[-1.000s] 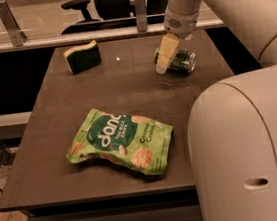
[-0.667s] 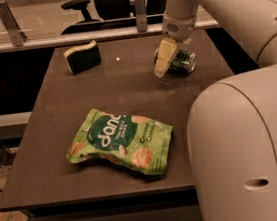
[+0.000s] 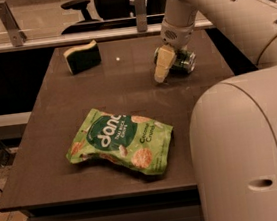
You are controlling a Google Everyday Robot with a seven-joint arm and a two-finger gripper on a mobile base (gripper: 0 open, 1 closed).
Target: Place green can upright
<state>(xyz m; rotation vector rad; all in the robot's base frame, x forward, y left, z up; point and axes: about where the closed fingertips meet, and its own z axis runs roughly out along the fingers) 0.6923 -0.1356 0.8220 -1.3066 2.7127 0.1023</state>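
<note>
Pincer (image 3: 165, 68) hanging over far-right tabletop (image 3: 57, 142), covering left end of green can (image 3: 185, 61); can lying sideways, axis running left-right; grip state: cannot tell.

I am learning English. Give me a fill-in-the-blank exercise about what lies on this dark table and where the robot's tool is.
1. The robot's pale tool hangs at the small shiny green metal ___.
2. The green-and-yellow sponge block lies at the far ___ of the dark table.
3. With the flat green snack pouch, that makes ___ objects on the table.
Missing words: can; left; three.
</note>
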